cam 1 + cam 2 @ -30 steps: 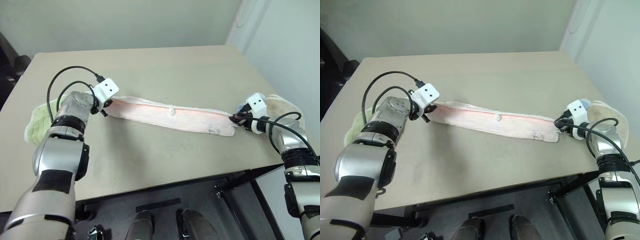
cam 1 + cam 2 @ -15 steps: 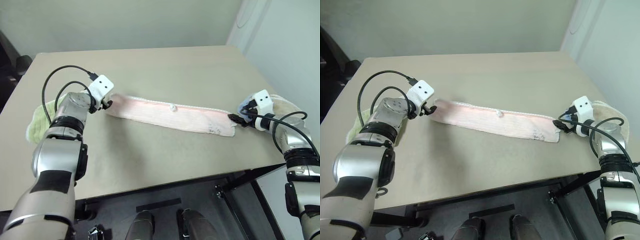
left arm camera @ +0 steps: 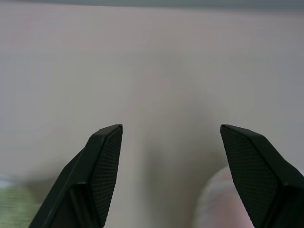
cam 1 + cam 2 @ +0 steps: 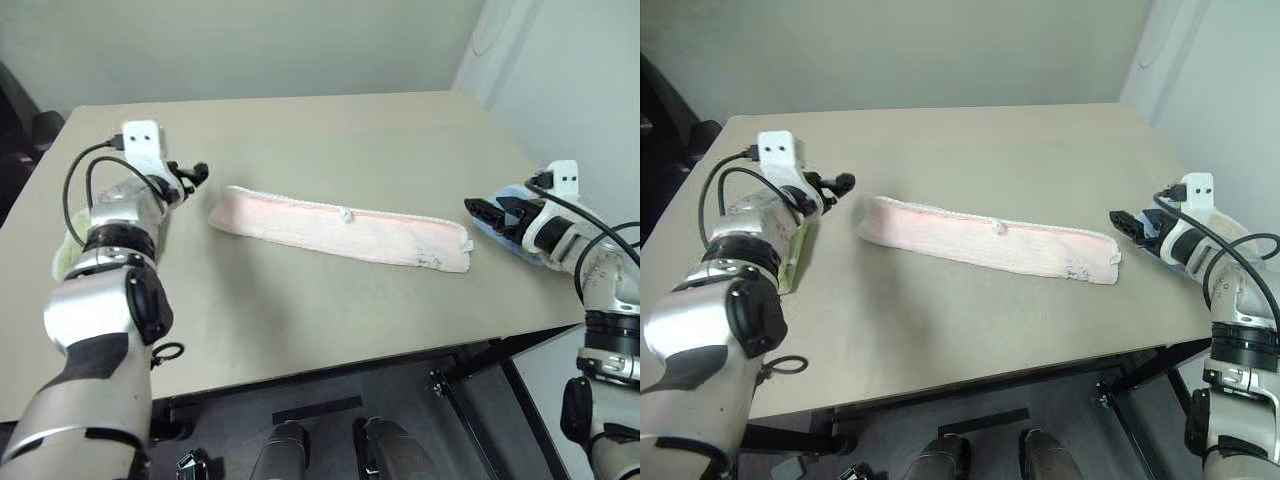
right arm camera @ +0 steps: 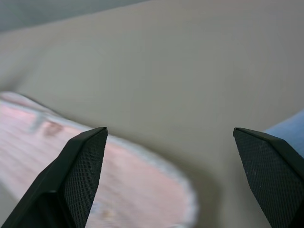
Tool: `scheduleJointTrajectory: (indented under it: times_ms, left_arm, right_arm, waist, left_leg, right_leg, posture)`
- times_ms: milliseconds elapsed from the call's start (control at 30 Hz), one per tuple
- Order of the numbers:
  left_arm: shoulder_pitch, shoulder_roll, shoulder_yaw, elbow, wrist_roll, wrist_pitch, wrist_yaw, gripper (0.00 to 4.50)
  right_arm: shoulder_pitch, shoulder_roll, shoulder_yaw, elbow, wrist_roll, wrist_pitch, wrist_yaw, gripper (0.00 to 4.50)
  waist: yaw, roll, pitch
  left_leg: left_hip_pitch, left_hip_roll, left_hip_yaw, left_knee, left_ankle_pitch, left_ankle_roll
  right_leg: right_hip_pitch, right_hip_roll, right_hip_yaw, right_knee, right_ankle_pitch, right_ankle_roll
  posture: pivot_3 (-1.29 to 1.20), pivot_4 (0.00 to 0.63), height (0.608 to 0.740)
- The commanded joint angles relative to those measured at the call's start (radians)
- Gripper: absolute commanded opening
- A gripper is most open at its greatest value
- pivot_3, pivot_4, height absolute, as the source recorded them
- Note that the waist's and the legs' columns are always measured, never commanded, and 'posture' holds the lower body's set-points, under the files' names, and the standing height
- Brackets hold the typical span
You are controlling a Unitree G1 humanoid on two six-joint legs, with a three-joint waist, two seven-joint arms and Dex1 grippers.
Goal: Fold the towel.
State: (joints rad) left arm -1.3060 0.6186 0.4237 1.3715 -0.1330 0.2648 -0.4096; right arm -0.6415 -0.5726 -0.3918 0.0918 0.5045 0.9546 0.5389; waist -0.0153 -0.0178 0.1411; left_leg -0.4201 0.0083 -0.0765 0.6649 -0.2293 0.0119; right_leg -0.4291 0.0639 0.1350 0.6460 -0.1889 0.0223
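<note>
On the robot's left, a light green terry towel [image 4: 795, 250] lies on the flat beige table [image 4: 330, 140], mostly behind the left arm. The left gripper [image 4: 196, 172] hangs above the table near its left edge. Its two black fingers [image 3: 102, 161] stand spread wide in the left wrist view, with bare tabletop between them and nothing pinched. It is clear of the pink cloth, a strip of open table lying between its tips and that cloth's near end.

In the middle, the pale pink terry towel with the white stitched edge [image 4: 335, 227] lies flat on the table as a long narrow strip. It runs from a rounded end on the left, farther from the robot, slanting towards the front right. A tiny white loop [image 4: 344, 213] sits on its far long edge about midway. A small dark printed mark [image 4: 428, 260] shows near its right end. Neither gripper touches it.

On the right, the right gripper [image 4: 487, 212] hovers just beyond the towel's right end, apart from it, pointing towards the left. Its fingers [image 5: 80, 175] are likewise spread wide and empty in the right wrist view, the pink end lying below and between them. Something pale blue [image 4: 508, 228] lies beneath this gripper at the table's right edge; what it is cannot be told.
</note>
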Motion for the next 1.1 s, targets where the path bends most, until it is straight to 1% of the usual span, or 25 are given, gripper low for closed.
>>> scheduleJointTrajectory:
  times_ms: [33,133,233,367,433,567,700,900,1100]
  left_arm:
    - [-0.014,0.021,0.058,-0.047,-0.090,0.125,-0.063,3.57]
    - [0.011,0.039,0.068,-0.067,-0.124,0.214,-0.098,3.57]
    - [0.057,0.054,0.021,-0.100,-0.105,0.263,-0.145,3.57]
    - [0.138,0.086,-0.033,-0.144,-0.086,0.314,-0.219,3.57]
    - [0.173,0.096,-0.065,-0.165,-0.075,0.334,-0.241,3.57]
    - [0.215,0.096,-0.072,-0.192,-0.093,0.375,-0.249,3.57]
    - [0.232,0.080,-0.070,-0.220,-0.106,0.409,-0.245,3.57]
    - [0.270,0.035,-0.078,-0.259,-0.110,0.451,-0.230,3.57]
    - [0.296,-0.007,-0.084,-0.298,-0.127,0.473,-0.215,3.57]
  right_arm:
    - [0.004,0.019,-0.108,-0.130,0.117,0.158,-0.079,4.48]
    - [0.006,0.072,-0.190,-0.191,0.206,0.293,-0.148,4.48]
    - [0.006,0.133,-0.263,-0.229,0.245,0.412,-0.238,4.48]
    - [-0.041,0.258,-0.434,-0.253,0.228,0.600,-0.386,4.48]
    - [-0.061,0.307,-0.499,-0.256,0.206,0.651,-0.446,4.48]
    - [-0.068,0.389,-0.576,-0.237,0.200,0.660,-0.553,4.48]
    - [-0.071,0.436,-0.618,-0.234,0.213,0.660,-0.626,4.48]
    - [-0.058,0.454,-0.643,-0.235,0.251,0.660,-0.719,4.48]
    - [-0.032,0.430,-0.651,-0.255,0.361,0.660,-0.789,4.48]
  waist:
    - [0.001,0.000,0.000]
    - [-0.002,0.000,0.000]
    - [-0.007,0.000,0.000]
    - [-0.009,0.000,0.000]
    - [-0.008,0.000,0.000]
    - [-0.004,0.000,0.000]
    - [0.006,0.000,0.000]
    - [0.009,0.000,0.000]
    - [0.020,0.001,-0.001]
  left_leg:
    - [0.000,-0.001,0.001,0.000,0.000,0.000]
    - [0.000,-0.003,0.001,0.000,0.001,0.000]
    - [0.000,-0.005,0.001,0.000,0.001,0.000]
    - [0.000,-0.005,-0.002,0.001,0.002,0.000]
    - [0.000,-0.007,-0.002,0.000,0.003,0.001]
    - [0.000,-0.007,-0.005,0.002,0.004,0.002]
    - [0.000,-0.011,-0.006,0.001,0.004,0.002]
    - [0.000,-0.015,-0.008,0.002,0.005,0.003]
    - [0.000,-0.017,-0.008,0.002,0.006,0.006]
  right_leg:
    - [0.000,0.001,0.000,0.000,0.000,0.000]
    - [-0.001,0.000,0.000,0.001,0.000,0.001]
    - [-0.001,0.001,0.001,0.001,0.000,0.002]
    - [-0.003,-0.001,0.002,0.003,0.001,0.002]
    - [-0.004,-0.001,0.001,0.004,0.001,0.002]
    - [-0.006,-0.003,0.000,0.005,0.001,0.003]
    - [-0.006,-0.005,-0.001,0.005,0.002,0.004]
    - [-0.005,-0.009,-0.001,0.005,0.005,0.007]
    - [-0.003,-0.011,-0.001,0.005,0.006,0.010]
  posture:
    - [0.00,0.150,0.740]
    - [0.00,0.150,0.740]
    - [0.00,0.150,0.740]
    - [0.00,0.150,0.740]
    - [0.00,0.150,0.740]
    - [0.00,0.150,0.740]
    - [0.00,0.150,0.740]
    - [0.00,0.150,0.740]
    - [0.00,0.150,0.740]
